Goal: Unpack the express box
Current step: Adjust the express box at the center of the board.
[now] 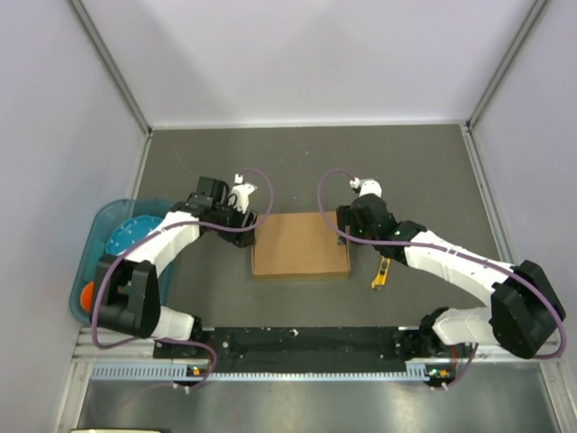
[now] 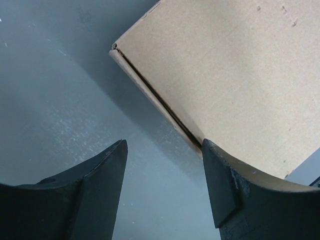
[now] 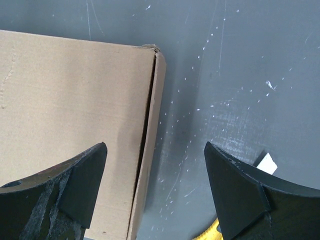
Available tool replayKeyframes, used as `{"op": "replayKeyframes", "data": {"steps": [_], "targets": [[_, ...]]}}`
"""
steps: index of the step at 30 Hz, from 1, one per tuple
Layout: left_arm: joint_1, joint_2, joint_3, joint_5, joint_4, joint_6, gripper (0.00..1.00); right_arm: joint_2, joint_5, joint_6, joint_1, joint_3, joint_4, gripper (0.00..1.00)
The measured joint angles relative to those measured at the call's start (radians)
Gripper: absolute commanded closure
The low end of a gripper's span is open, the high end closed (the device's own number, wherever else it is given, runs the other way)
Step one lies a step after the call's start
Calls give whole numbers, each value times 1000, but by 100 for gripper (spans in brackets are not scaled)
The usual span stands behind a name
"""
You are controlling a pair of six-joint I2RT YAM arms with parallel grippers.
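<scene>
From the overhead camera I see the box (image 1: 301, 244) lying flat and closed in the middle of the table (image 1: 424, 171). My left arm (image 1: 171, 236) has its wrist at the box's left edge and my right arm (image 1: 451, 257) has its wrist at the right edge. A yellow knife (image 1: 381, 273) lies just beside the box's near right corner, and a blue tub (image 1: 101, 236) sits well off to the left. On the left wrist camera, the left gripper (image 2: 164, 150) is partly open and holds nothing. One finger sits over the box's edge and the other over bare table, so it straddles the dark seam running down that side. On the right wrist camera, the right gripper (image 3: 155, 150) is likewise released and empty, with one finger above the cardboard top and the other above the table. The box's side edge lies between them, and the knife's pale tip shows near the outer finger. I judge this step to be getting a grip on both sides before opening. I would lower both wrists evenly, keep each edge centred between the fingers, and close gently so the lid doesn't crumple or the box skate sideways onto the knife.
</scene>
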Motion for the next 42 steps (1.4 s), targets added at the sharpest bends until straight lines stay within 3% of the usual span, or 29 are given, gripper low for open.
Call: {"op": "replayKeyframes", "data": {"steps": [11, 19, 25, 28, 30, 42], "targets": [[-8, 17, -6, 0, 28, 0, 42, 0, -9, 0, 0, 0, 1, 20], [-12, 6, -22, 1, 39, 8, 59, 0, -18, 0, 0, 0, 15, 20], [-16, 2, -26, 3, 41, 11, 59, 8, -23, 0, 0, 0, 22, 20], [-16, 1, -29, 4, 45, 11, 70, 13, -24, 0, 0, 0, 23, 20], [-18, 2, -29, 3, 47, 10, 100, 13, -25, 0, 0, 0, 23, 20], [-40, 58, 29, -57, 60, 1, 100, 30, -29, 11, 0, -9, 45, 20]]}}
